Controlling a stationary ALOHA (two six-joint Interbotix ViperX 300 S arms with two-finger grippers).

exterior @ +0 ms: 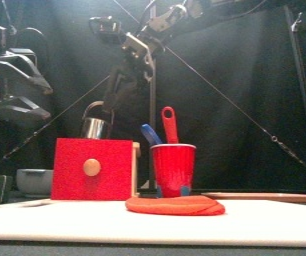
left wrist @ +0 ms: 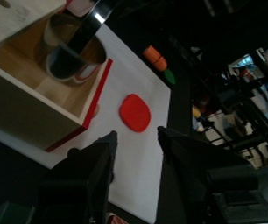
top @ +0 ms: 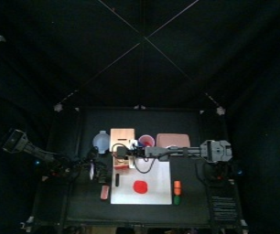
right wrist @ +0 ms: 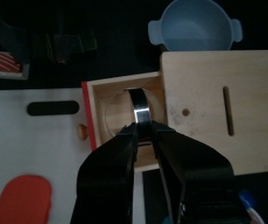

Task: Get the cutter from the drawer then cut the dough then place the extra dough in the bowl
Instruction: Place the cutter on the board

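Right wrist view: right fingers [right wrist: 143,132] clamped on wire handle of cutter [right wrist: 137,103], in open drawer [right wrist: 107,107], 1 to 2 o'clock from dough [top: 140,186]. Likely light, rigid, slippery; handle best hold. Left fingers [left wrist: 134,136] apart.

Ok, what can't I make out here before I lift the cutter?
Cutter handle: right wrist view, the right pincer covers it, so the grip is unclear.
Bowl: front view, partly behind the wooden box.
Top view: cutter too small, under that pincer.
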